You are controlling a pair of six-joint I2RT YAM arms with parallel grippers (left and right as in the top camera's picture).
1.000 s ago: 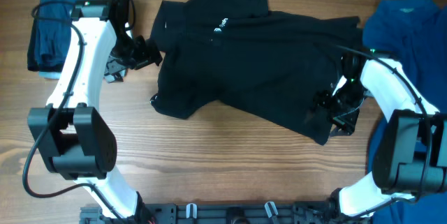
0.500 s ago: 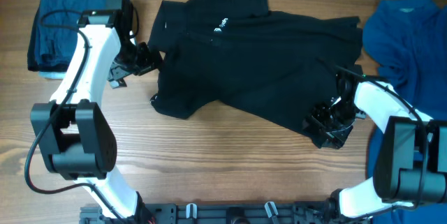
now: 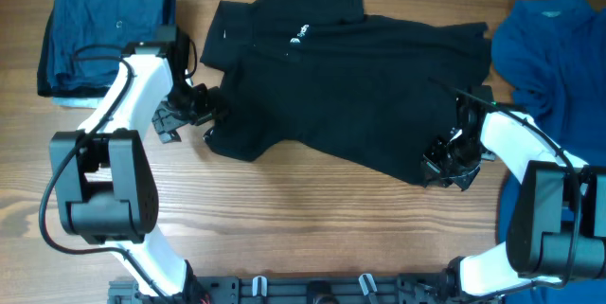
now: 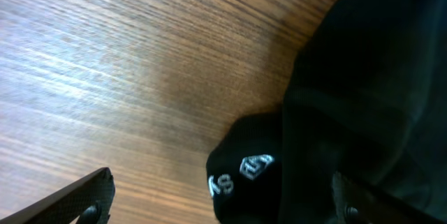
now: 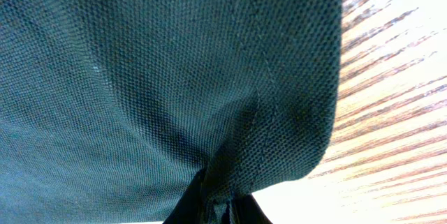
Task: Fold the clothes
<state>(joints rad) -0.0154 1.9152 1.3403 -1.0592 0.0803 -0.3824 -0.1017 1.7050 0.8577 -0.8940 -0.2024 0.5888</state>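
The left tool [image 3: 194, 107] has dropped to the sleeve tip of the black polo [image 3: 341, 77], jaws spread, the right tool [image 3: 445, 160] clamped on its hem; the polo lies unfolded mid-tabletop [image 3: 284, 219], the navy garment [image 3: 95, 20] looks folded, and the blue shirt [image 3: 554, 48] awaits.

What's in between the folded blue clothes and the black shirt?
In the overhead view, bare wooden table lies between the folded blue clothes and the black shirt, crossed by the left arm, with the left gripper at the shirt's sleeve.
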